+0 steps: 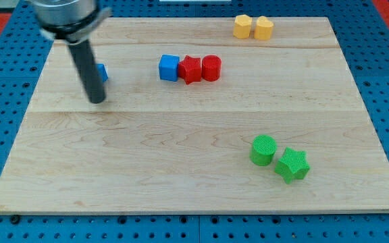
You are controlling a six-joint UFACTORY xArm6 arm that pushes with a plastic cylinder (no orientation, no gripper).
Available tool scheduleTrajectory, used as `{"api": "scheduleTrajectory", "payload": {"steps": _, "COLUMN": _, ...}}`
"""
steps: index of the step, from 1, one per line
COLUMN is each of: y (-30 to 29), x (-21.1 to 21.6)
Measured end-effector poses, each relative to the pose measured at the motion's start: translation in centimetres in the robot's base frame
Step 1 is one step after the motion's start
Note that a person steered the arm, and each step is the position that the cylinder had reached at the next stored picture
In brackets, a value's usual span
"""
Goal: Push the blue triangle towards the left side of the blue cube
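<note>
The blue cube sits on the wooden board at the view's upper middle, touching a red star on its right. The blue triangle lies to the cube's left and is mostly hidden behind the dark rod; only its right edge shows. My tip rests on the board just below and slightly left of the blue triangle, well left of the blue cube.
A red cylinder touches the red star's right side. Two yellow blocks sit at the board's top edge. A green cylinder and a green star lie at the lower right. The wooden board rests on a blue pegboard.
</note>
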State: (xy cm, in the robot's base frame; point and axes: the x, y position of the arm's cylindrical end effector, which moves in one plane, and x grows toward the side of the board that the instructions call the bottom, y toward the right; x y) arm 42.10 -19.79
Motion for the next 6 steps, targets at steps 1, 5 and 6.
{"api": "scheduleTrajectory", "payload": {"steps": 1, "y": -3.5, "x": -2.5}}
{"api": "scheduleTrajectory", "payload": {"steps": 5, "y": -3.4, "x": -5.8}}
{"api": "scheduleTrajectory", "payload": {"steps": 6, "y": 1.4, "x": -6.3}}
